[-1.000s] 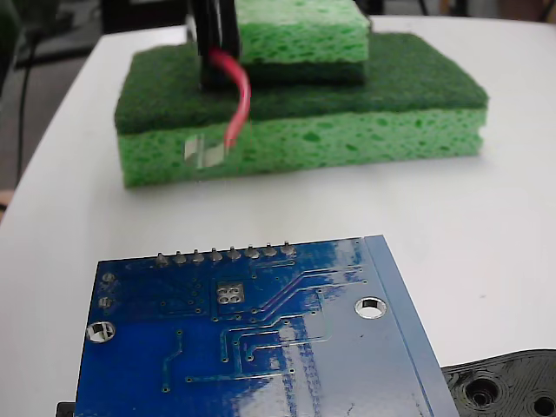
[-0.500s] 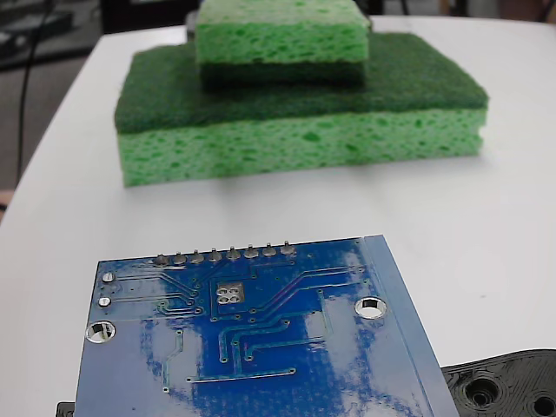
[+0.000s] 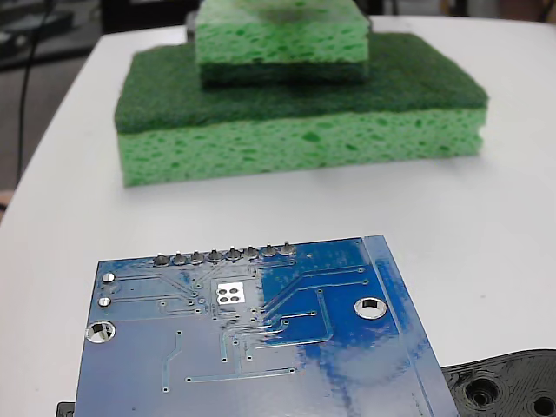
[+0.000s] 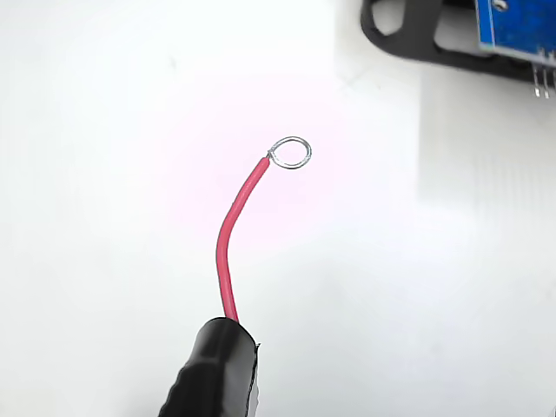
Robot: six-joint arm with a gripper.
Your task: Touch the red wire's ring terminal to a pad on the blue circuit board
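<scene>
The red wire rises curved from a black sleeve at the bottom of the wrist view. Its silver ring terminal hangs over bare white table, touching nothing. A corner of the blue circuit board shows at the top right of that view, well apart from the ring. In the fixed view the blue circuit board lies flat in the foreground, with its row of grey solder points along the far edge. Neither wire nor ring shows in the fixed view. No gripper fingers are visible in either view.
Two stacked green sponges stand behind the board on the white table. A black plastic piece with round holes lies at the board's right corner, and black plastic piece also borders the board in the wrist view.
A second ago the wire and its black holder hung in front of the sponges in the fixed view; they have since left that view. The board's left side now looks paler.
</scene>
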